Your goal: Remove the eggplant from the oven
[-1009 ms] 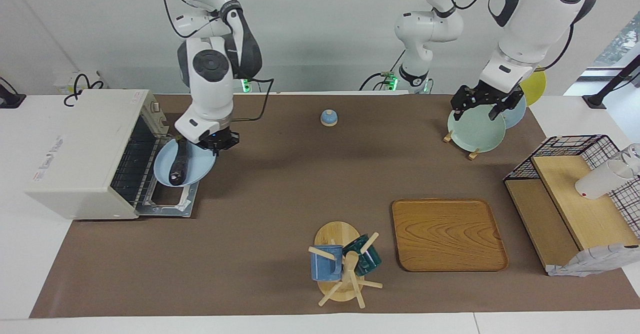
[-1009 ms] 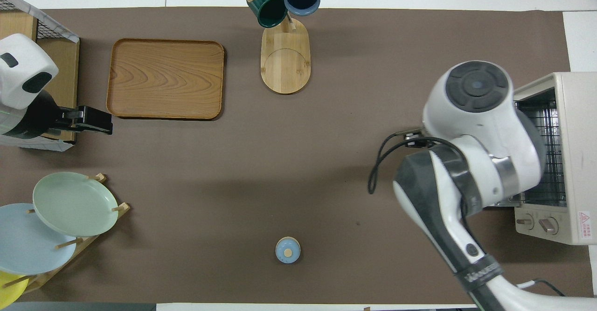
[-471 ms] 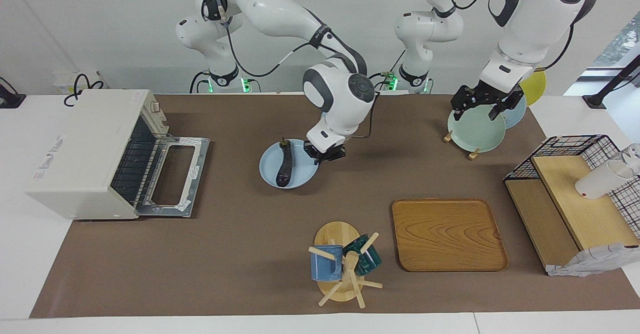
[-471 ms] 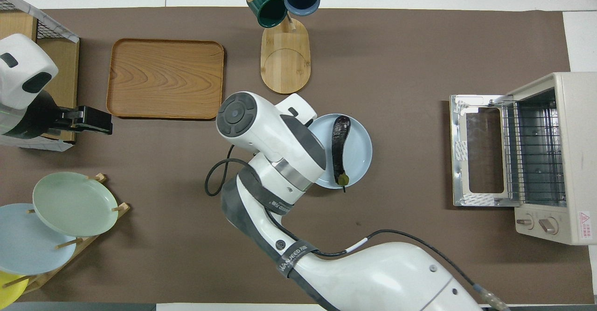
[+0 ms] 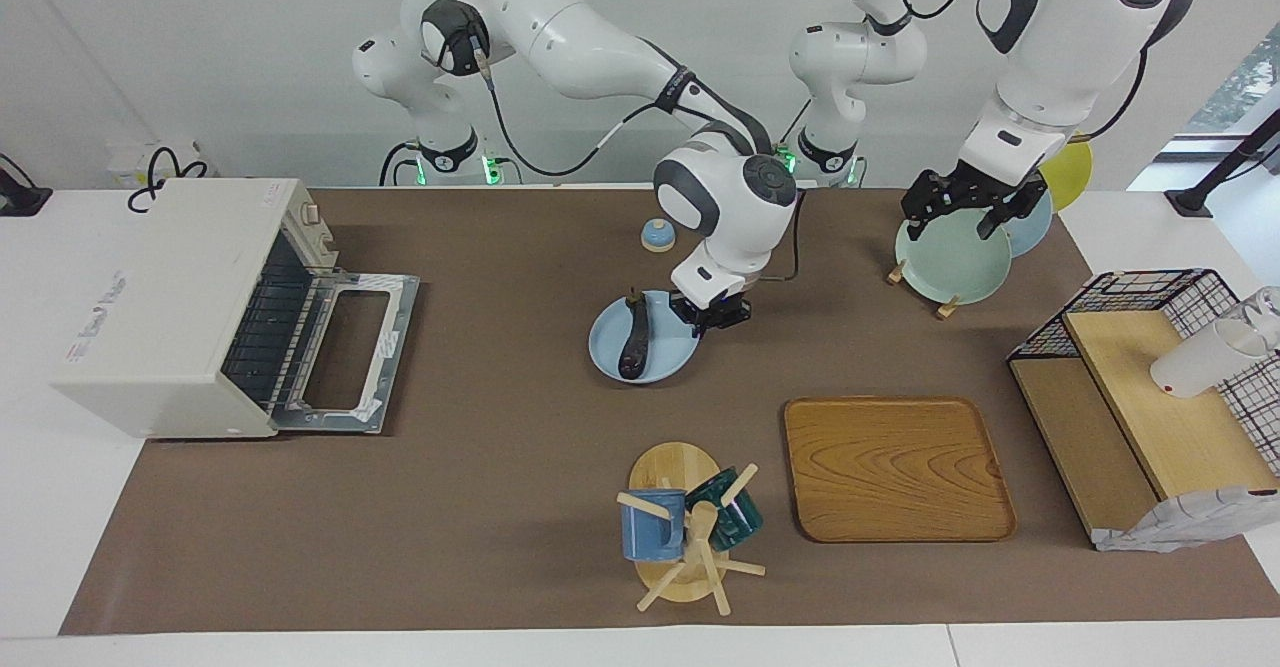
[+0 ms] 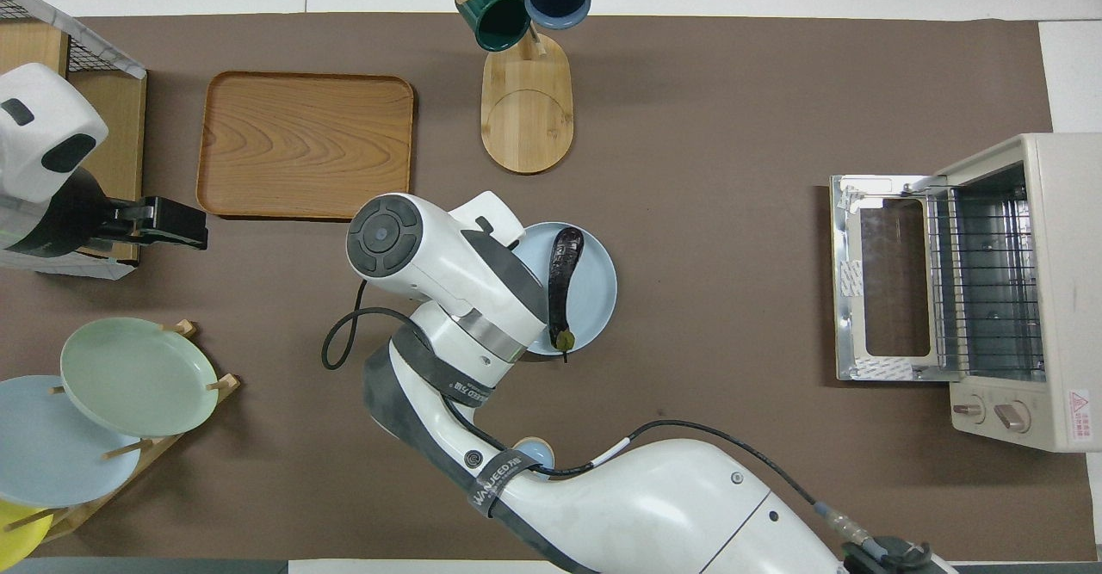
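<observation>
Oven [image 5: 170, 307] open at the right arm's end of the counter [image 5: 500, 467], door down. Eggplant [image 5: 634, 337] on blue plate [image 5: 655, 362], mid-counter. Right fingers [image 5: 712, 315] clamped on plate rim. Left fingers [image 5: 968, 209] spread apart above green plate [image 5: 950, 267] in rack, waiting.
</observation>
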